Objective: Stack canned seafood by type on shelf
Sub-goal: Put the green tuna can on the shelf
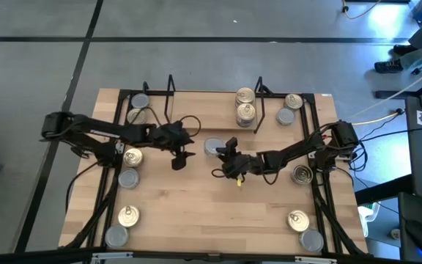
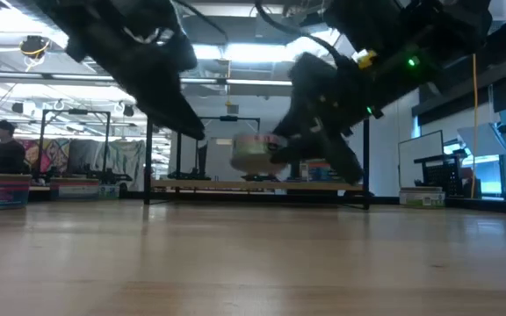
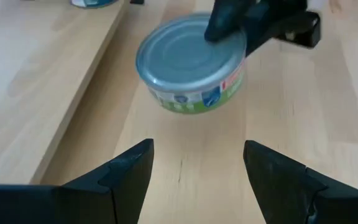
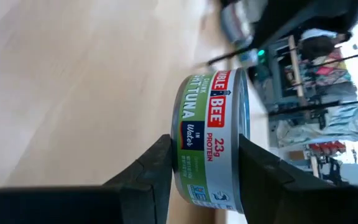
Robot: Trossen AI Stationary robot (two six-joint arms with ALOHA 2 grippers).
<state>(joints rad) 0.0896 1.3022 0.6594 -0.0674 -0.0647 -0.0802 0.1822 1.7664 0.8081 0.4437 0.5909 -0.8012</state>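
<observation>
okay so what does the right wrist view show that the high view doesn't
Only the right wrist view shows the held tin's label, with tuna in water printed on it, clamped between the right pincer's fingers. Only the high view shows the shelf, the gold-lidded tins stacked on it, the loose tins along the table edges, and the open left pincer. Both show the right pincer gripping one tin.

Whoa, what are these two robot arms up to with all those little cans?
They are sorting canned seafood onto a wooden shelf at the table's far edge. The right end effector is shut on a silver-lidded tuna can, held above the wood near the table's middle. The left end effector hangs open beside it, holding nothing. Two gold-lidded cans already sit on the shelf; others lie along both table sides.
</observation>
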